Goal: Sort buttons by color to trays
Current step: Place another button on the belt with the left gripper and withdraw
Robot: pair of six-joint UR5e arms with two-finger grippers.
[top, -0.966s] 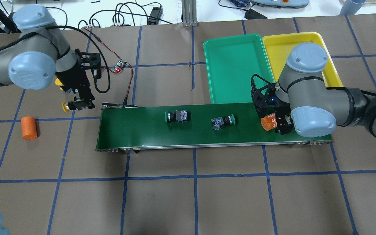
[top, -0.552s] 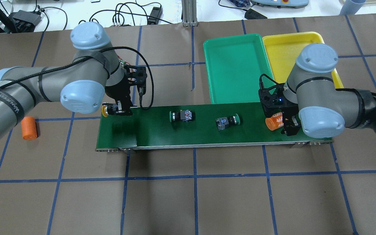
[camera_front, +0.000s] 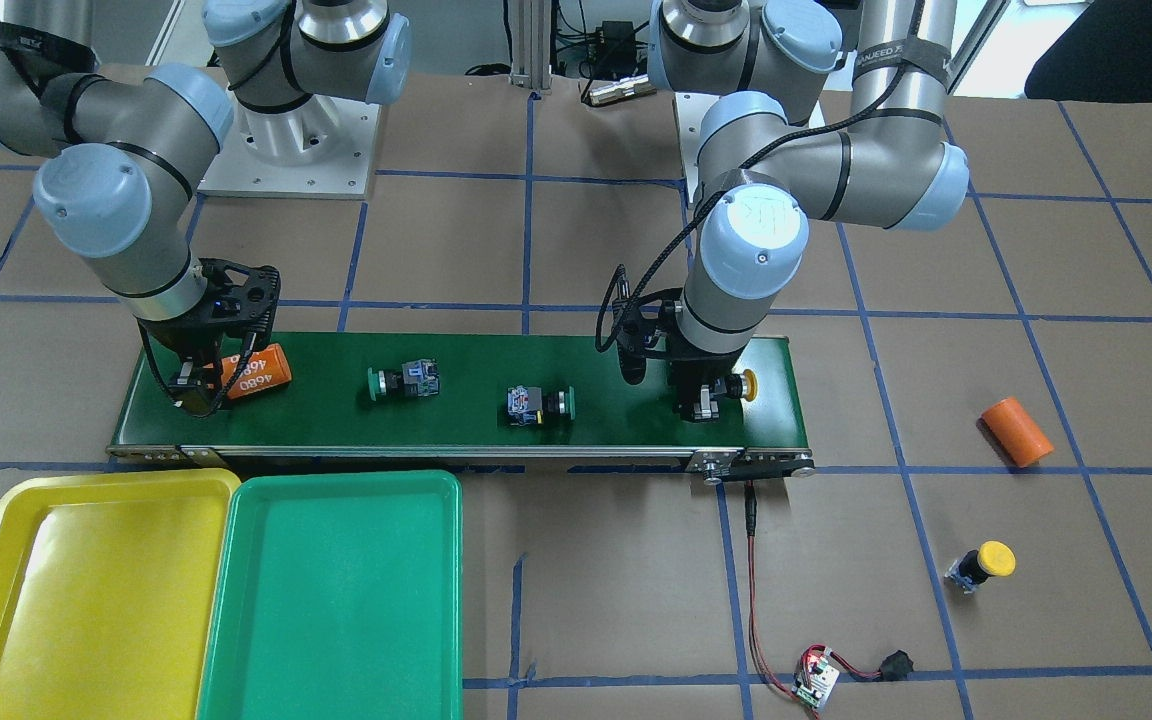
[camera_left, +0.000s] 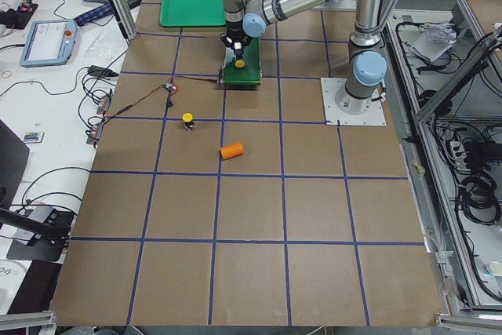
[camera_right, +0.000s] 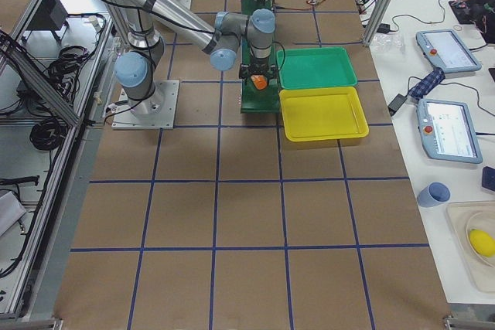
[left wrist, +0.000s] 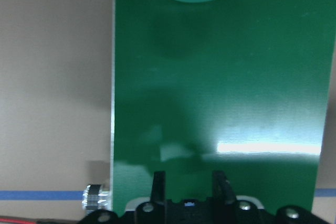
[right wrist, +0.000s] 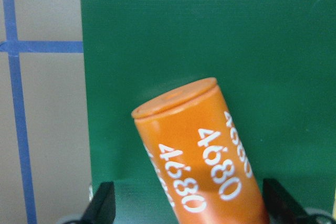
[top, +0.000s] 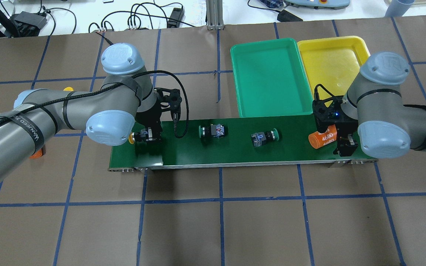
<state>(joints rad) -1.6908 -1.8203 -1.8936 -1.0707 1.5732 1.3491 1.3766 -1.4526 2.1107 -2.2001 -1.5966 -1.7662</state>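
My left gripper (top: pixel 147 135) is shut on a yellow button (top: pixel 132 138) and holds it over the left end of the conveyor belt (top: pixel 235 153). Two green buttons (top: pixel 213 131) (top: pixel 264 136) lie on their sides on the belt. The second yellow button (camera_front: pixel 981 565) stands on the table far to my left. The green tray (top: pixel 268 77) and the yellow tray (top: pixel 331 59) sit side by side behind the belt, both empty. My right gripper (top: pixel 346 145) is open at the belt's right end, its fingers wide on either side of an orange cylinder (right wrist: pixel 205 156).
A second orange cylinder (camera_front: pixel 1016 432) lies on the table on my left. A small circuit board (camera_front: pixel 816 685) with a red wire runs to the belt's left end. Cables and devices lie beyond the table's far edge.
My left arm swung right, carrying the yellow button from above the table to above the belt's left end. The green buttons and the cylinder drifted right. My right gripper moved further right.
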